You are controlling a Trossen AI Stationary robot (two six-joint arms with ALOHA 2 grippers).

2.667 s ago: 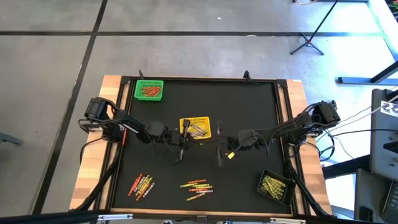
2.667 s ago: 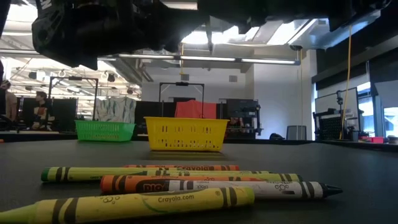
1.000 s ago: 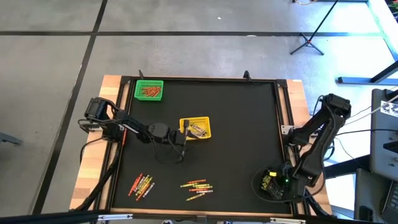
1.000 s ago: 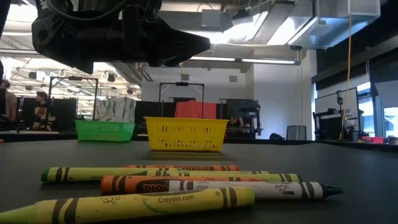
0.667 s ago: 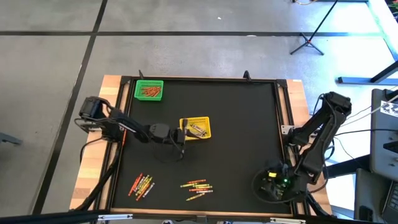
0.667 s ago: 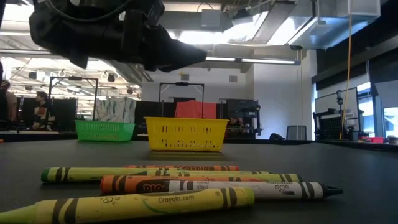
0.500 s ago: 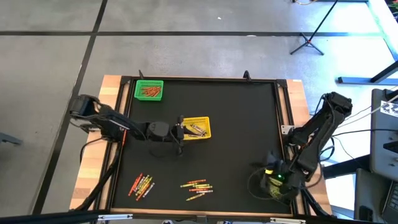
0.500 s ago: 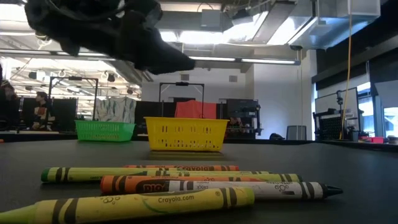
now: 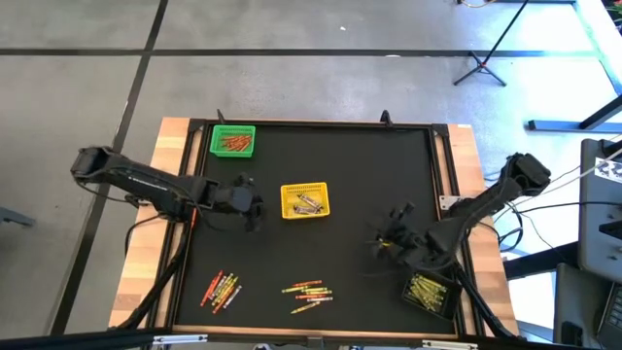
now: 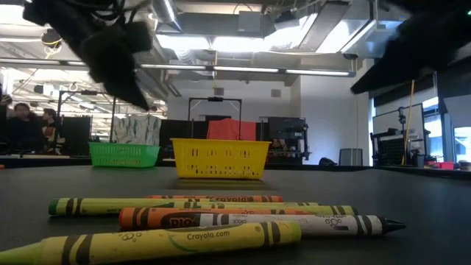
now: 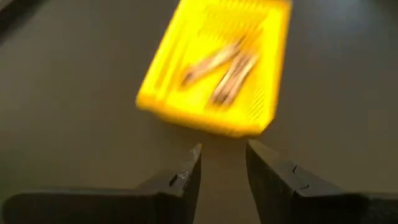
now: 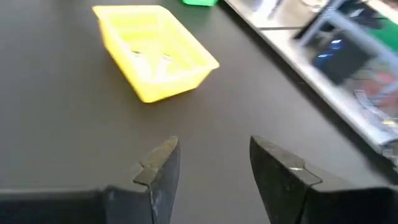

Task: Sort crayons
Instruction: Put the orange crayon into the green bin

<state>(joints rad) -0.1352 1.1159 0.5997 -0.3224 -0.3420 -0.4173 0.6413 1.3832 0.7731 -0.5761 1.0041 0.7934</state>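
Loose crayons are seen in two clusters at the lower middle of the high view, the second cluster to the lower left; in the low view they lie flat on the counter in the foreground, touching one another. More crayons are already held in the green basket at upper left, the yellow basket at centre, and the black basket at lower right. The crayons are judged to be light, stiff and brittle, with paper wraps that give some friction; being round, they may roll when nudged. A hold across the middle of the wrapped barrel is advised, on a stick at the edge of a cluster, so that neighbours are not dragged along. The left claw is held empty, its fingers parted narrowly, just left of the yellow basket. The right claw is empty too, its fingers set wider, above the counter beside the black basket at lower right.
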